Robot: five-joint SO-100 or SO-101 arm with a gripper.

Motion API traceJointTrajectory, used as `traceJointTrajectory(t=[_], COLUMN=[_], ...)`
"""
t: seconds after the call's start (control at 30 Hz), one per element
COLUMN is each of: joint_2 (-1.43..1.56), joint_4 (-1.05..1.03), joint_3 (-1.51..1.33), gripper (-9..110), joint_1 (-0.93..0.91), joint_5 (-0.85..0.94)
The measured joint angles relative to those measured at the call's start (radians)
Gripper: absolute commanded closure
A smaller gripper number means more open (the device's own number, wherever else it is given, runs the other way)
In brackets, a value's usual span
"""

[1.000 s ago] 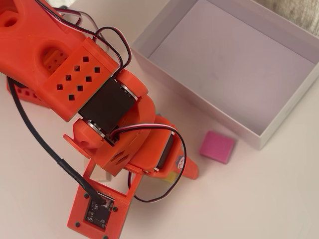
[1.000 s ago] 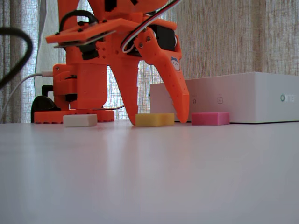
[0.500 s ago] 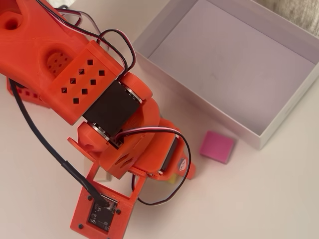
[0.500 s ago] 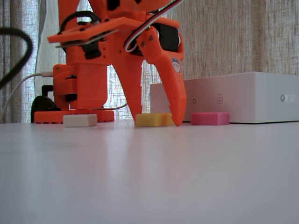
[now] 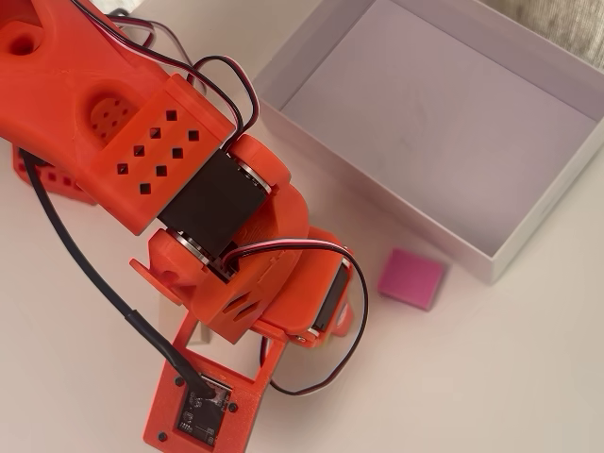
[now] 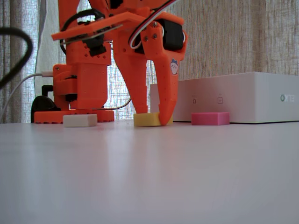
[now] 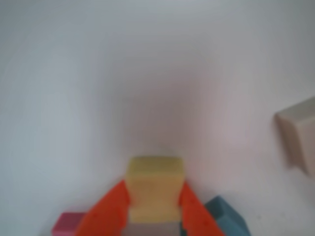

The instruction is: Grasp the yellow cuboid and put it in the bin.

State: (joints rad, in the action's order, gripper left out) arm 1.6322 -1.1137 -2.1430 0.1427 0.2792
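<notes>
Yellow cuboid (image 7: 154,189) lies on the counter (image 6: 149,177) at the bottom centre of the wrist view, directly between the fingers of the end effector (image 7: 153,206), which is closed on it. Bin (image 6: 233,98) stands at the right of the fixed view.

Your pincer (image 6: 152,122) points straight down, fingertips at counter (image 6: 149,177) level, fingers (image 7: 106,211) pressed against both sides of yellow cuboid (image 7: 154,189). Arm folded forward over it from base in fixed view; in overhead view, wrist hides most of pincer.
</notes>
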Motion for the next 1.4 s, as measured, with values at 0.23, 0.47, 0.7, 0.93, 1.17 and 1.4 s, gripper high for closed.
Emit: traceJointTrajectory(t=[0.23,0.47,0.7,0.93,1.17,1.4], joint_2=[0.129,0.281,0.351,0.362,0.364,0.364], joint_4=[0.012,0.003,-0.058,-0.232,-0.221,-0.127], joint_3=[0.075,0.383,0.495,0.390,0.097,-0.048], gripper=[110,110,110,110,110,106], joint_1=[0.005,0.135,0.387,0.540,0.604,0.624], joint_5=[0.008,0.083,0.176,0.189,0.198,0.198])
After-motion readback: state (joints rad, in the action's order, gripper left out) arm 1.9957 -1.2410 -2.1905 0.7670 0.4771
